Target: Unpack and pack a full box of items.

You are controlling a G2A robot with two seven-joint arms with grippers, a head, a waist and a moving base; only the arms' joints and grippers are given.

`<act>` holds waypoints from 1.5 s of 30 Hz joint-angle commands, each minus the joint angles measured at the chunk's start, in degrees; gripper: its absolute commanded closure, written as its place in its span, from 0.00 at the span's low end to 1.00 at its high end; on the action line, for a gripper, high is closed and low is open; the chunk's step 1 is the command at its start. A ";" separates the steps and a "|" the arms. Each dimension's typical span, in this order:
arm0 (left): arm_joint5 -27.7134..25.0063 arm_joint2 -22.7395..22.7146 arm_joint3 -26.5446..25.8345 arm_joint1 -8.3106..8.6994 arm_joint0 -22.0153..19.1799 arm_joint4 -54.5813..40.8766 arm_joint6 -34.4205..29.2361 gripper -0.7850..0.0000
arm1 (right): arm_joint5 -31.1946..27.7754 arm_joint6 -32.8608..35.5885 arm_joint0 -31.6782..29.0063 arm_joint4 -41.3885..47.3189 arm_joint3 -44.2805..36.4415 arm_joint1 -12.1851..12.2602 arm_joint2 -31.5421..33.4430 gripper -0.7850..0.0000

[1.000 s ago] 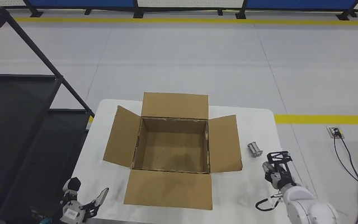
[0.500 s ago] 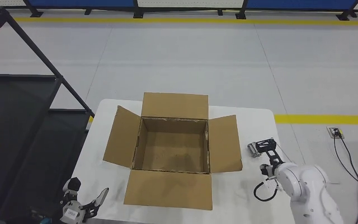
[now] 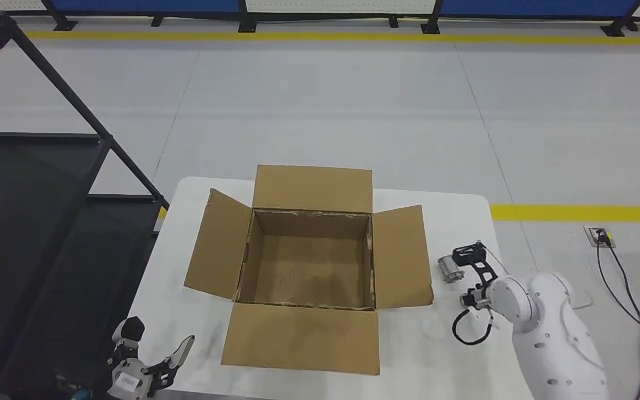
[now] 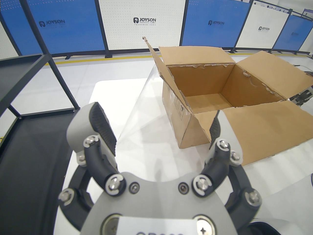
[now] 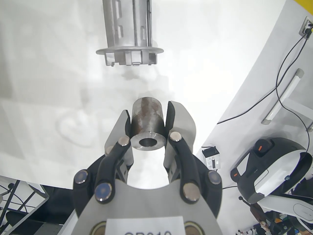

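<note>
1. Box [image 3: 308, 265]: cardboard, mid worktop [image 3: 455, 215], closer to the far edge. All 4 flaps are folded out and the top is open; you can see the bare cardboard floor inside.
2. R gripper [image 5: 148, 110]: pinched narrow on a short steel sleeve [image 5: 147, 123] w/ centre bore, one pad each side. It's held over the worktop near the right edge.
3. Slotted grey part [image 5: 129, 20] w/ flange lies on its side on the worktop, just beyond the held sleeve, not touching it. In your top view it's just beside the box's right flap [image 3: 402, 255], between flap and right edge.
4. L gripper [image 4: 156, 121]: fingers spread wide, at the near-left corner of the worktop, well apart from the box.
5. Black rack [image 3: 60, 250] stands off the worktop's left edge.
</note>
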 commanded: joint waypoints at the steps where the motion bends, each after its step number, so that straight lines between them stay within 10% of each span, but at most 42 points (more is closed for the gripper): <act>1: 0.00 0.00 0.00 0.00 0.00 0.00 0.00 0.00 | 0.02 0.26 0.49 0.01 0.43 0.03 -0.39 1.00; 3: 0.00 0.00 0.00 0.00 0.00 0.00 0.00 0.00 | 0.16 0.98 1.09 -0.33 0.89 0.07 -1.04 1.00; 7: 0.00 0.00 0.00 0.00 0.00 0.00 0.00 0.00 | 0.35 1.32 1.90 -0.32 1.44 0.11 -1.98 0.67; 23: 0.00 0.00 0.00 0.00 0.00 0.00 0.00 0.00 | 0.86 -2.79 -1.40 3.02 -3.62 1.12 1.45 0.35; 24: 0.00 0.00 0.00 0.00 0.00 0.00 0.00 0.00 | 0.70 -3.26 -2.67 3.57 -5.36 1.27 2.42 0.35; 28: 0.00 0.00 0.00 0.00 0.00 0.00 0.00 0.00 | 1.36 -6.72 -11.97 6.06 -17.63 1.99 8.55 1.00; 43: 0.00 0.00 0.00 0.00 0.00 0.00 0.00 0.00 | 1.48 -22.52 -27.91 6.87 -34.09 2.24 12.12 1.00; 45: 0.00 0.00 0.00 0.00 0.00 0.00 0.00 0.00 | 1.48 -22.52 -27.91 6.87 -34.09 2.24 12.12 0.56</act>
